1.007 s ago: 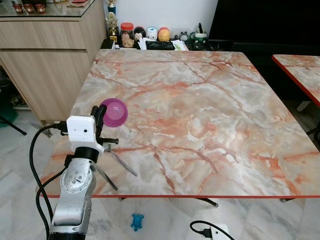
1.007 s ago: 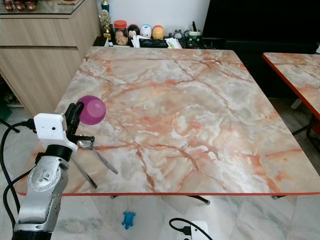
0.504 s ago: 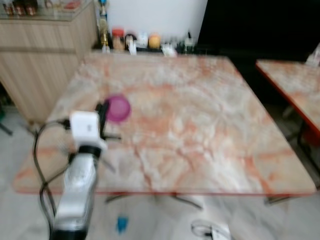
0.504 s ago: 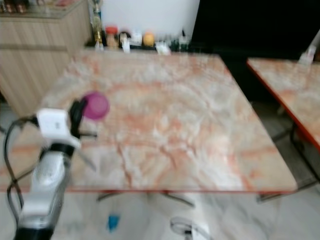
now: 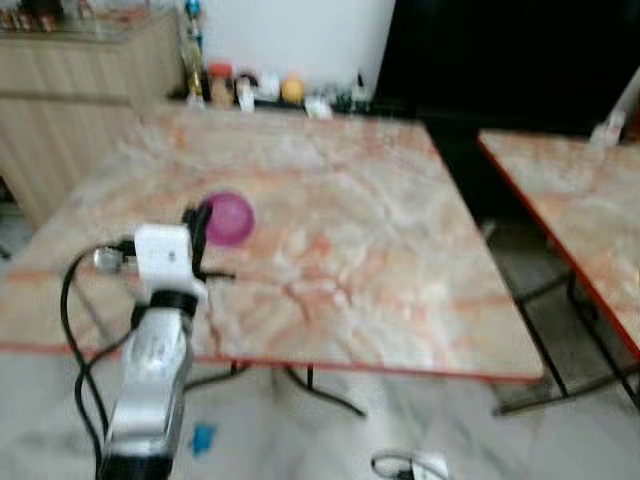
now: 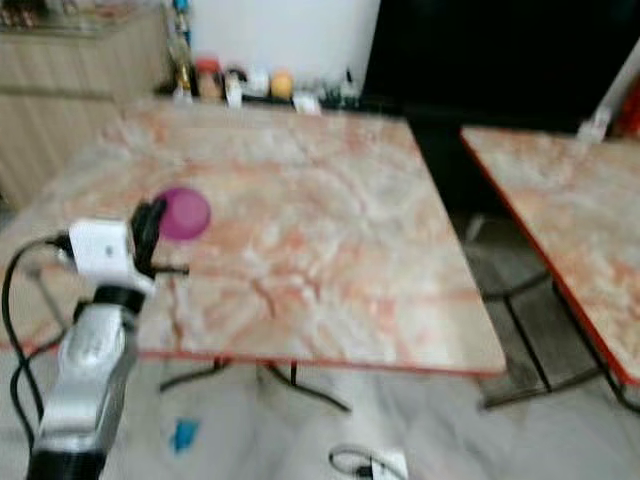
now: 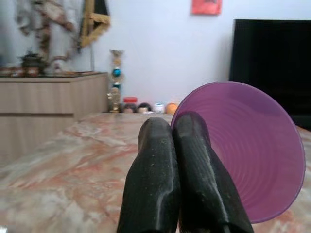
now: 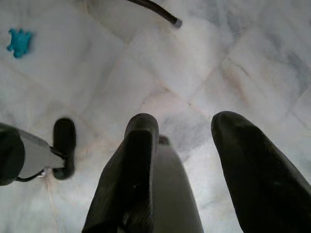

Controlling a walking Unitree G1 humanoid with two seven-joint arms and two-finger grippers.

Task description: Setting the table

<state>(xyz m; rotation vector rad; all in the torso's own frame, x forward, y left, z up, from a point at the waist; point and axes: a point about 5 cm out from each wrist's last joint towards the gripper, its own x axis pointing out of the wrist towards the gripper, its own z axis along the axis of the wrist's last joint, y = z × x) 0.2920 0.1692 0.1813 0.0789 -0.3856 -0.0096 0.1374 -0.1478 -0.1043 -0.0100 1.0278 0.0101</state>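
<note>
My left gripper (image 5: 197,226) is shut on the rim of a purple bowl (image 5: 229,218), holding it tilted above the front left part of the marble table (image 5: 350,250). In the left wrist view the two black fingers (image 7: 160,184) press together against the purple bowl (image 7: 252,155), whose hollow faces the camera. My right gripper (image 8: 187,124) hangs open over the tiled floor with nothing between its fingers. The eye views are blurred.
A second marble table (image 5: 570,190) stands at the right, with a gap of floor between. A wooden cabinet (image 5: 70,70) is at the back left. Jars and small items (image 5: 270,90) line the far edge. A blue toy (image 5: 203,437) and a plug (image 5: 410,465) lie on the floor.
The camera has shifted, so the table sits further left and the second table shows more. The left gripper still holds the purple bowl in about the same pose.
</note>
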